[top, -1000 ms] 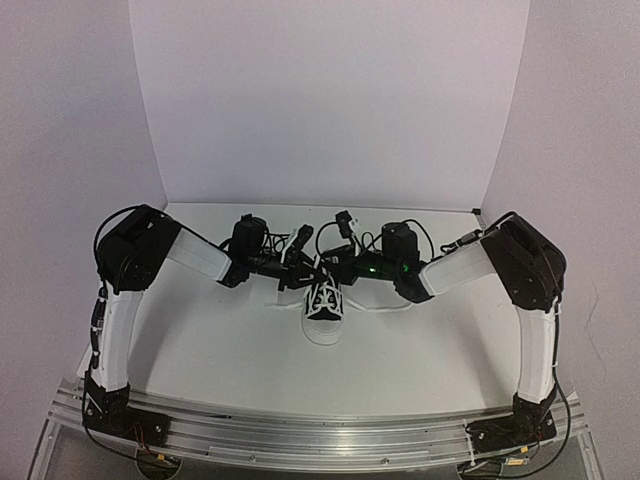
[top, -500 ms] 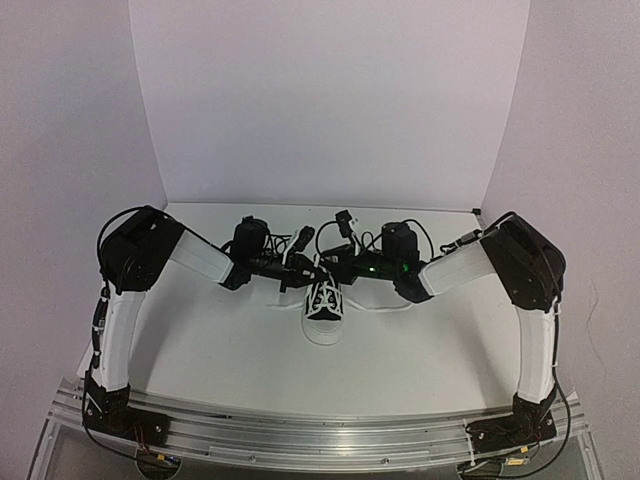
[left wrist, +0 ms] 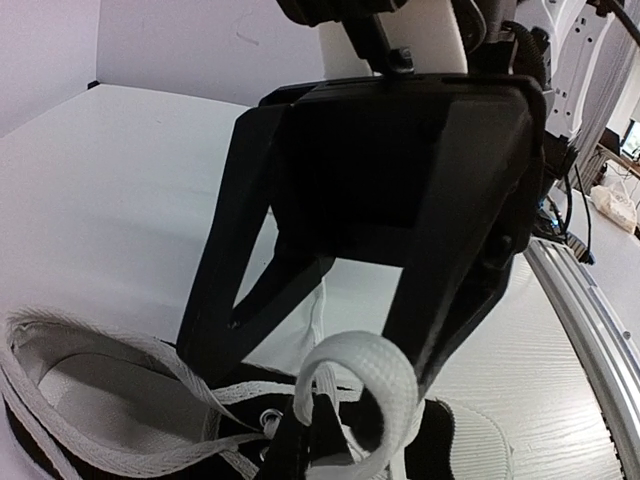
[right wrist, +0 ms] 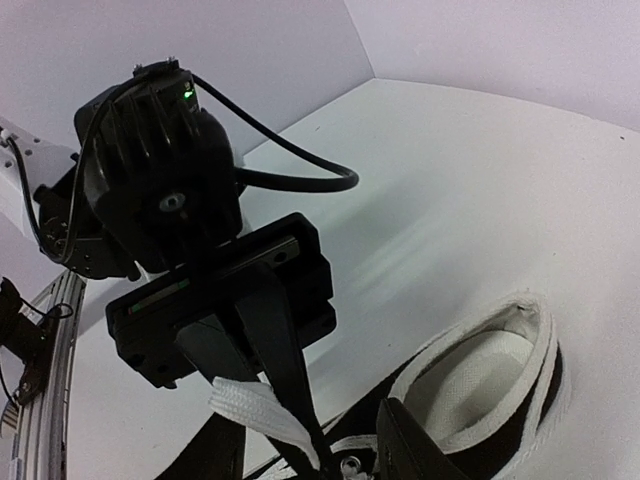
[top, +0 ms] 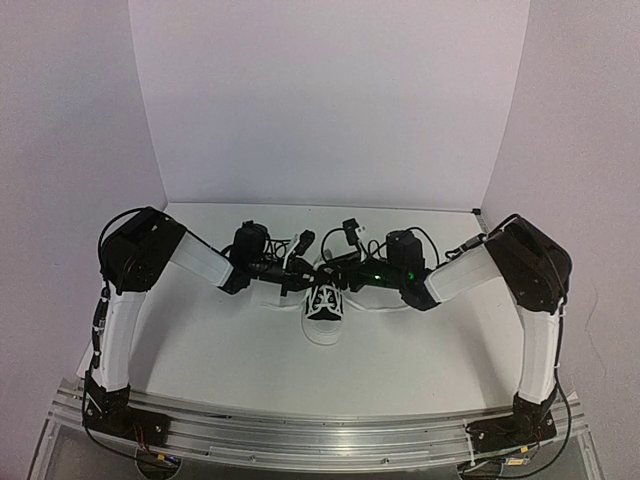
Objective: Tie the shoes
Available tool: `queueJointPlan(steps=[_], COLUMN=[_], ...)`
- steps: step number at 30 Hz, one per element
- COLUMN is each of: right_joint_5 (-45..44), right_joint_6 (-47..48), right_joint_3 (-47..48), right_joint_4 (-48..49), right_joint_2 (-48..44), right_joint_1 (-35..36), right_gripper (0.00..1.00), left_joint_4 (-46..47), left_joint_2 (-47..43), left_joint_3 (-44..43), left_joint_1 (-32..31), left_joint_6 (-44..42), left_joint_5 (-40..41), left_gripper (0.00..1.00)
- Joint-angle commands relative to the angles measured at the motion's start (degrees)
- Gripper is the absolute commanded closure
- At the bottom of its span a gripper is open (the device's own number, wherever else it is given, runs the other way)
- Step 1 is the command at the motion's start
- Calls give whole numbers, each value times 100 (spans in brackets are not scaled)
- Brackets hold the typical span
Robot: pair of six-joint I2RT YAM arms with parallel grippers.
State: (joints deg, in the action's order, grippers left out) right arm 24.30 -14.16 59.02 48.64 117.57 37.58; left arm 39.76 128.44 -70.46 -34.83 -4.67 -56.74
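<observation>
White table [top: 200,340], white backdrop. Small black canvas sneaker [top: 323,303], white toe cap, centred. Left gripper [top: 304,271] pinches a white flat lace [left wrist: 365,375]; right gripper [top: 338,272] jaws spread wide.

Links [top: 118,335]: smooth white shells on both arms.
Joints [top: 140,250]: bulky, rounded black housings at elbows and bases.
Cables [right wrist: 300,183]: thin, black, looping loosely off the wrists.
Wrist motor [right wrist: 160,190]: black ribbed cylinder, central screw, small green light [right wrist: 187,95].
Jaws: flat, angular, matte black plastic.
</observation>
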Motion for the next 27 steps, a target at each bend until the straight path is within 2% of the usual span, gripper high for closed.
queueJointPlan(steps=[1,4,5,8,10,14,15,17,22,24,27], right_joint_5=[-215,-446,-543,-889,-1614,-3956,-4361,-4605,-4545,-4476,-4145], right_joint_6=[-318,-415,-444,-550,-685,-1494,-1858,-2372,-2825,-2859,-2849], right_joint_3=[-188,-452,-542,-659,-588,-7,183,414,793,939,1236], right_joint_4=[-185,-588,-778,-1511,-2554,-5596,-6371,-7422,-8348,-8418,-8427], right_joint_2=[-653,-989,-1131,-1581,-1954,-2374,-2345,-2221,-1609,-1350,-956], right_joint_1=[21,22,21,21,21,-97,-198,-459,-813,-875,-919], right_gripper=[42,17,13,11,11,15,16,20,23,25,32], left_joint_4=[-78,-126,-146,-153,-161,-158,-155,-155,-180,-190,-215], left_joint_2=[-220,-234,-240,-256,-274,-295,-294,-293,-311,-318,-334], left_joint_3=[-21,-33,-22,6,6,-23,-29,-40,-50,-47,-60], left_joint_1=[-16,-15,-15,-18,-16,-17,-16,-17,-25,-26,-25], left_joint_6=[-319,-375,-393,-428,-435,-478,-482,-507,-574,-586,-603], left_joint_5=[241,237,237,231,231,231,233,235,236,237,239], left_gripper=[100,100,100,100,100,100,100,100,100,100,100])
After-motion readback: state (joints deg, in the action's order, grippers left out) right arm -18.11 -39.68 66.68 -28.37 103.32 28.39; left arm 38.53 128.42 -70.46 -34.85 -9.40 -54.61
